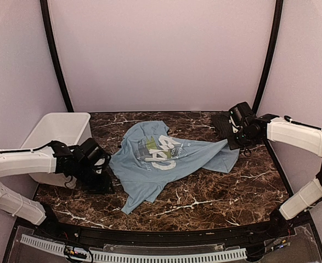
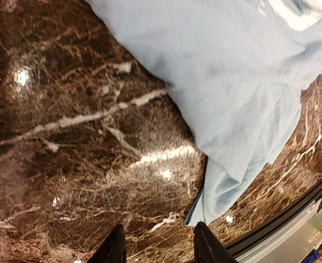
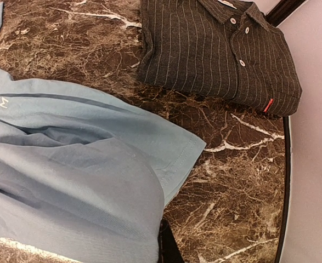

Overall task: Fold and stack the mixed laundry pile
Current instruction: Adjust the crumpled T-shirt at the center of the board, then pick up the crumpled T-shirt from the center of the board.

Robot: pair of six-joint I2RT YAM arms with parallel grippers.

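While the light blue short-sleeved T-shirt (image 1: 150, 164) lies spread at centre of the dark marble bench (image 1: 243, 192), right jaws are clamped on its bottom hem; left jaws part-open, empty, near the left edge; folded black pinstriped button shirt (image 3: 215, 49) at far right corner.

Marble tabletop (image 1: 221, 204) open in front; T-shirt (image 1: 150, 170) covers middle, white bin (image 1: 55, 129) left, pinstriped shirt (image 3: 215, 55) right

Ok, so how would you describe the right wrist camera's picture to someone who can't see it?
A light blue T-shirt lies spread over a dark marble table, its edge seemingly pinched by the closed right gripper at the bottom. A neatly folded black pinstriped shirt sits beyond it, apart.
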